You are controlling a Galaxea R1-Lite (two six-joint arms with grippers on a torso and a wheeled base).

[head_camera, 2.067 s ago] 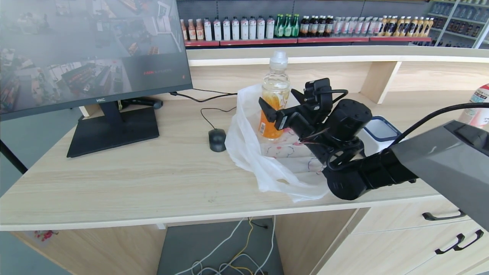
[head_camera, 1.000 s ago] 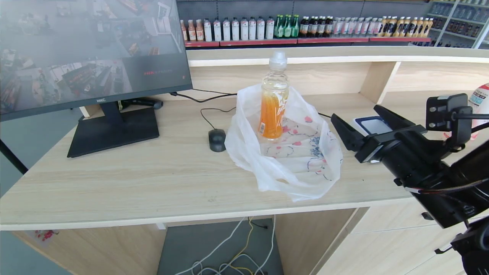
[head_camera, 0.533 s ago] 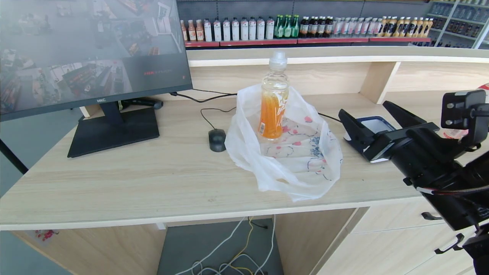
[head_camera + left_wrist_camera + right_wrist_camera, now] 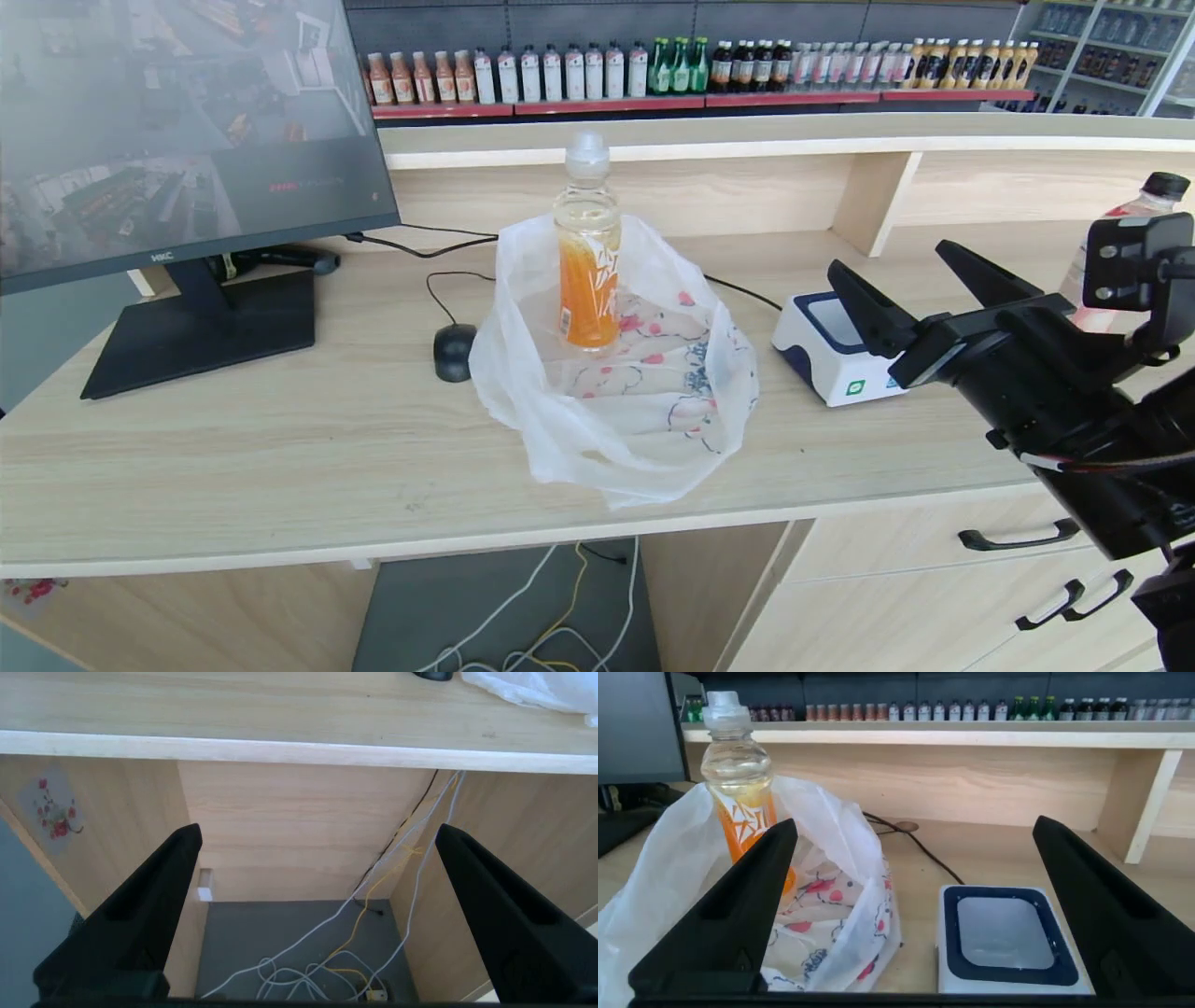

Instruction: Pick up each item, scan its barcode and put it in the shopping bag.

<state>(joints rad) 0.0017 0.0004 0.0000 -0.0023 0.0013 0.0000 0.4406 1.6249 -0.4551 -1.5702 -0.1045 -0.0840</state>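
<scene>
black left gripper: below the front edge of the light wood counter, facing the open bay under it; 2 fingers spread wide, nothing between them.
white and yellow cables: loose on the grey floor of that bay.
light wood drawers: black handles, under the counter's right part.
black right gripper: above the counter's right end, aimed at the bag and scanner; 2 fingers spread wide, empty.
white translucent plastic shopping bag: red and blue flower print, mouth open, mid-counter, near the front edge.
clear plastic orange-drink bottle: white cap, upright inside the shopping bag at its far side; neck and cap stand above the bag's rim.
white box scanner: dark blue rim, glass top, on the counter just right of the bag, not touching it; a black cable runs from it behind the bag.
black computer mouse: just left of the bag.
black flat monitor: on a flat stand at far left, showing camera feeds.
clear black-capped bottle: pink label, counter's far right, partly hidden behind the right arm's camera mount.
red-edged back shelf: 1 row of drink bottles, beyond the raised ledge.
</scene>
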